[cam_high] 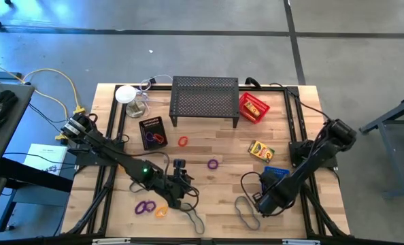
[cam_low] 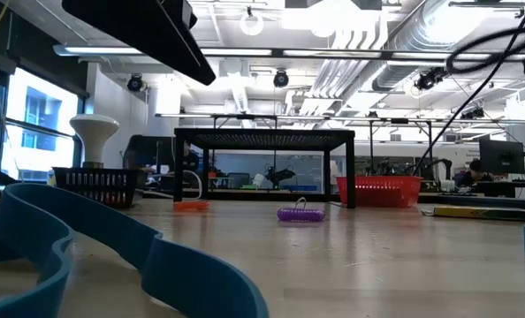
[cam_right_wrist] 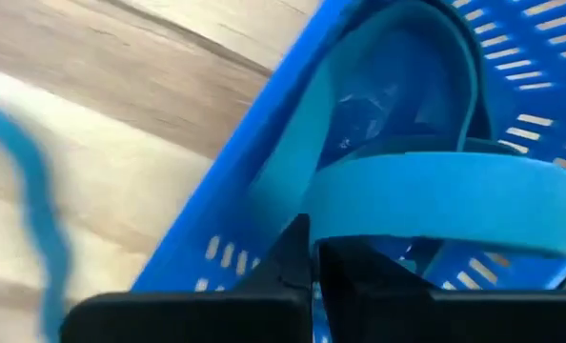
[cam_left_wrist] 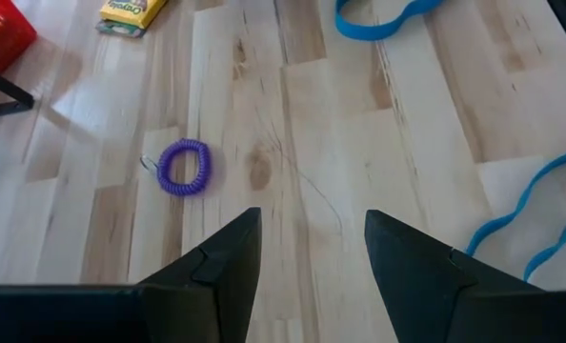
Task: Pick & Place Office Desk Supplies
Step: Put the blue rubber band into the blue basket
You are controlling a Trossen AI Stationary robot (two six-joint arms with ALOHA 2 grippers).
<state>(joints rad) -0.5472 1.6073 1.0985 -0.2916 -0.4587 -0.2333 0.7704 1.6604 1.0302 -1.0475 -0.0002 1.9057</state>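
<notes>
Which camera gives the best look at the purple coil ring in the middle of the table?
The left wrist view: the purple coil ring lies unobstructed there, its coils visible. The high view shows it small; the low view shows it edge-on; the right wrist view misses it.

A blue band [cam_low: 112, 243] curved across the near foreground at seven o'clock, close to the lens. Farther along the bench [cam_low: 377, 256], a purple ring [cam_low: 300, 214] lay at centre, with an orange ring [cam_low: 191, 206] toward nine o'clock of it. Behind them stood the black stand [cam_low: 264, 140]. A black tray [cam_low: 96, 185] sat at nine o'clock, a red tray [cam_low: 379, 190] at three.
</notes>
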